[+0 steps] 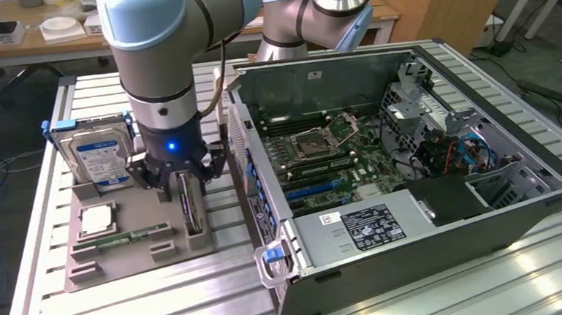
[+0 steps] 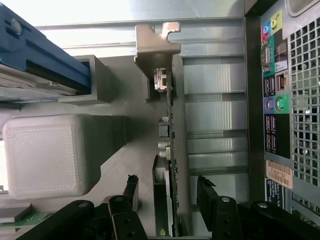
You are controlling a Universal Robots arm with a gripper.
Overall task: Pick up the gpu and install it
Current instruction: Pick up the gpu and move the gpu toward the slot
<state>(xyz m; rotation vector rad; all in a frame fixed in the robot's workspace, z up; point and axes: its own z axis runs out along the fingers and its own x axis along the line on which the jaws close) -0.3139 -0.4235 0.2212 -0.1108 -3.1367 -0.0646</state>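
One arm reaches down over the gray holder (image 1: 131,263) on the slatted metal table (image 1: 173,307), and its gripper (image 1: 186,179) hangs right above the holder's edge nearest the computer case (image 1: 366,269). The gpu (image 1: 193,214) stands on its long edge in a slot along that side of the holder. In the wrist view the card (image 2: 170,125) runs edge-on between the two black fingers (image 2: 131,190), with its silvery end bracket (image 2: 155,42) at the end away from the gripper (image 2: 169,192). The jaws are spread wide, one on each side of the card, with a gap showing on both sides, so nothing is gripped.

Elsewhere on the holder, a hard drive (image 1: 100,157) with a blue-white label stands upright at the far end. A square processor chip (image 1: 97,220) lies flat near the middle, and a green memory stick (image 1: 120,239) lies just beside the chip toward the near end. The open case sits just beside the holder on the exterior view's right, its rear ports (image 2: 275,100) facing the holder
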